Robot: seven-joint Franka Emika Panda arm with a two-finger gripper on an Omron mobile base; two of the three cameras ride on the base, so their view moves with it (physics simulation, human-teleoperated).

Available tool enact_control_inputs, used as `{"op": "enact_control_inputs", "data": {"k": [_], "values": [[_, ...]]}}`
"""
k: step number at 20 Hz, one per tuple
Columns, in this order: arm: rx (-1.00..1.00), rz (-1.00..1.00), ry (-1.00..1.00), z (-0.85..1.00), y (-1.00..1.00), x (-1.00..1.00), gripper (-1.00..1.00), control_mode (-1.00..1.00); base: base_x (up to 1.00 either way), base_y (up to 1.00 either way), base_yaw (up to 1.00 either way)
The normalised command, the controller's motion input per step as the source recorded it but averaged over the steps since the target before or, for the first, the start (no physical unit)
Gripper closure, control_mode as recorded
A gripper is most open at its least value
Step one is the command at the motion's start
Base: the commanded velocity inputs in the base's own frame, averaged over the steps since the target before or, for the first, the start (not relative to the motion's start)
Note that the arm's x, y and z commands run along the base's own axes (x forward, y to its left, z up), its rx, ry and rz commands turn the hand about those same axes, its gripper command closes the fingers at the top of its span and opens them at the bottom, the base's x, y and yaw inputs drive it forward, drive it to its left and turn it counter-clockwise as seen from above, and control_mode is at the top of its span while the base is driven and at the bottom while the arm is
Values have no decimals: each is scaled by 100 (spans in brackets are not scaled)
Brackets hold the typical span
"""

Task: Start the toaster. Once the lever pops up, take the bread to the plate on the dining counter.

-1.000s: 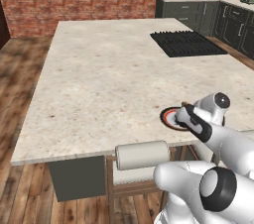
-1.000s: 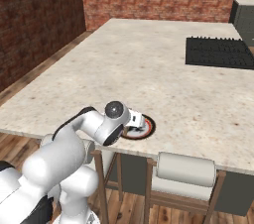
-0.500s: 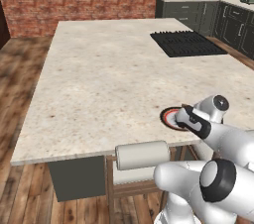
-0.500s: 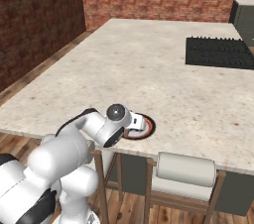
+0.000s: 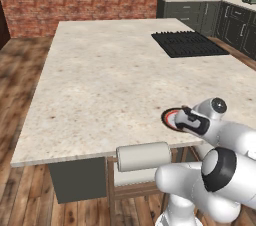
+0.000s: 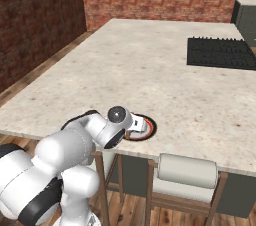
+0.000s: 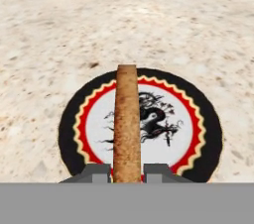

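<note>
Pinching the rough brown bread [image 7: 127, 124] edge-on, fingers [image 7: 159, 171] clamped over the round scalloped-band plate [image 7: 198, 114].

Claw [image 7: 127, 171] clamped on bread [image 7: 126, 119] held edge-on, above plate [image 7: 69, 129], speckled dining counter [image 7: 59, 29]

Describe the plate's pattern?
Black rim, scalloped red and yellow band, white centre with a black ink-like drawing on the plate. Clearest in the hand view.
</note>
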Motion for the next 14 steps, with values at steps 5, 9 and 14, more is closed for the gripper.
{"op": "enact_control_inputs", "data": {"k": [5,9,14], "values": [[0,0,0,0,0,17,100,-100,0,0,0],[0,0,-1,0,0,14,100,-100,0,0,0],[0,0,-1,-7,0,7,100,-100,0,0,0]]}}
